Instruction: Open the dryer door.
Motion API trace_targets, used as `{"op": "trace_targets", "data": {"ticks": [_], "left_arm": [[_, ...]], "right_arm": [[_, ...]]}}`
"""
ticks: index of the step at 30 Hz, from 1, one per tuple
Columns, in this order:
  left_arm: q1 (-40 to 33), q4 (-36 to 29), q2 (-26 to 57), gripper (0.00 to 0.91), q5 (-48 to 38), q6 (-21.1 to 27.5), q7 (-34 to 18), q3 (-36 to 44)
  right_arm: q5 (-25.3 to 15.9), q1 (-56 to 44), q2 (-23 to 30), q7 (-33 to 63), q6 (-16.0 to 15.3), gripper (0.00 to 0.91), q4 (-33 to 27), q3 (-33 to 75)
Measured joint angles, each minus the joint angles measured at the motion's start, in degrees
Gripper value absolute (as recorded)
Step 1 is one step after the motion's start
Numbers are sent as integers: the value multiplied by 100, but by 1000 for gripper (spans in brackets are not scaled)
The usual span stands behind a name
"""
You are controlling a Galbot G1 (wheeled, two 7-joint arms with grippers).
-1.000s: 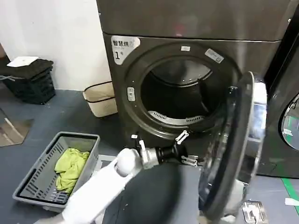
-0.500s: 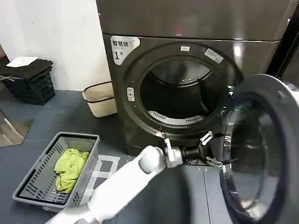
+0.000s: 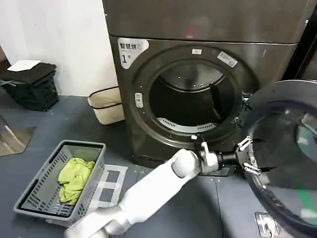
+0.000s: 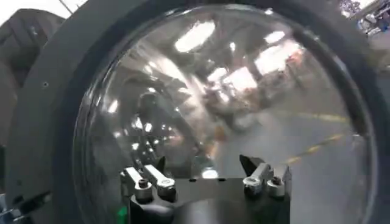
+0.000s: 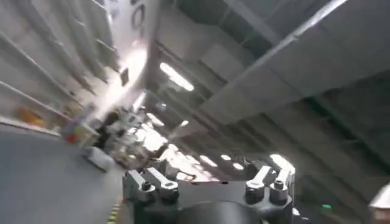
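Note:
The dark grey-brown dryer (image 3: 198, 29) with the white "1" sticker (image 3: 130, 51) has its drum mouth (image 3: 190, 106) uncovered. The dryer door (image 3: 271, 100) is swung out to the right, dark inner face and tinted glass toward me. My left gripper (image 3: 247, 156) reaches across from the left with its fingers open, tips against the door's inner face near its left rim. In the left wrist view the door glass (image 4: 244, 97) spans the picture ahead of the open left gripper (image 4: 205, 167). My right gripper (image 5: 207, 173) points up at a ceiling, open, holding nothing.
A grey basket (image 3: 34, 193) holding a green cloth (image 3: 74, 176) lies on the floor at the front left. A beige bin (image 3: 106, 104) stands beside the dryer, and a black crate (image 3: 32, 84) farther left. The neighbouring black machine (image 3: 309, 59) is at the right edge.
The door has swung farther open to the right, turning its inner face toward me. My left arm stretched rightward along with it, gripper still at the door.

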Motion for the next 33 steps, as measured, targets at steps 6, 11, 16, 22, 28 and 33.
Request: {"op": "trace_targets", "data": {"ticks": [6, 11, 16, 22, 28, 33], "left_arm": [[-142, 386, -72, 907, 136, 24, -73, -13], [-245, 650, -71, 907, 158, 93, -129, -52], [-305, 885, -70, 907, 259, 142, -260, -123], [-270, 887, -70, 907, 240, 183, -232, -132], [-131, 639, -70, 907, 87, 678, -130, -107], [11, 189, -70, 907, -131, 996, -116, -77]], "right_arm": [[-285, -11, -72, 287, 37, 907, -410, 97], [-386, 11, -53, 355, 108, 907, -601, 97], [-424, 23, -60, 379, 168, 907, -709, 104], [-421, -1, -114, 410, 235, 907, -813, 146], [-396, -15, -219, 476, 267, 907, -997, 215], [-389, -65, -352, 438, 189, 907, -1201, 240]]}}
